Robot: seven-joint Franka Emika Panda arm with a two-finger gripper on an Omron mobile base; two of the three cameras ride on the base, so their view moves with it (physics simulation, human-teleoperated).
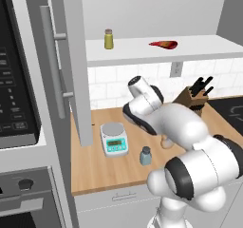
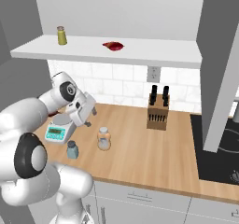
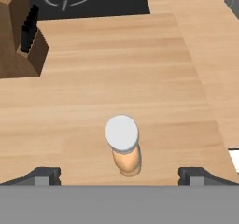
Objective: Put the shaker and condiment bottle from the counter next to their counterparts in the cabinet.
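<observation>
1. Here the two-finger gripper [image 3: 119, 177] hangs over the slim orange-tan condiment bottle with a pale whitish-grey cap [image 3: 123, 143], its dark fingertips [image 3: 43, 176] spread wide to either side and touching nothing.
2. In the hand view the bottle sits between the tips and a little ahead of them, cap facing the camera, so its long axis runs upright, nearly along the gripper's line of approach.
3. The bottle stands on the light-brown wood-plank counter [image 2: 154, 153], apart from the small pale blue-grey shaker with a dark grey cap [image 2: 72, 149] near the front edge.
4. I judge the next move to be a straight descent, then closing on the body below the cap.
5. Above, the olive-yellow jar [image 1: 108, 39] and the red pointed chili pepper [image 1: 163, 44] wait on the white cabinet shelf [image 1: 190, 47].
</observation>
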